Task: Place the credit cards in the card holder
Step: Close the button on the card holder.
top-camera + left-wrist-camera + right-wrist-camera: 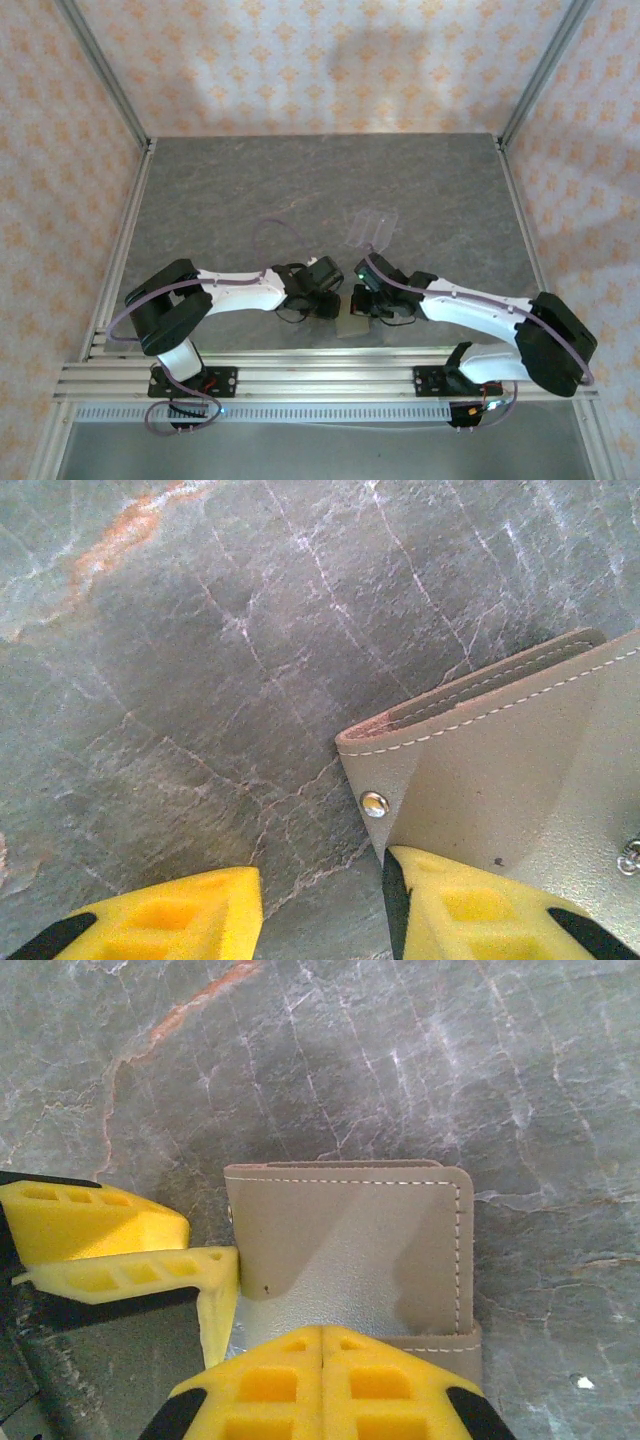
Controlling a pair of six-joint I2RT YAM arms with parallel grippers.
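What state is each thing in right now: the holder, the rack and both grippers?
holder: flat on the table, some grey inside showing.
left gripper: open, one finger at the holder's edge.
right gripper: shut, tips over the holder.
rack: lying on the table, apart from both grippers.

Card holder [352, 326], rack [372, 229] on table [220, 200]

A clear plastic rack [372, 228] lies on the grey veined tabletop [250, 190].

No legible text, seemingly, on the card holder [350, 1250]
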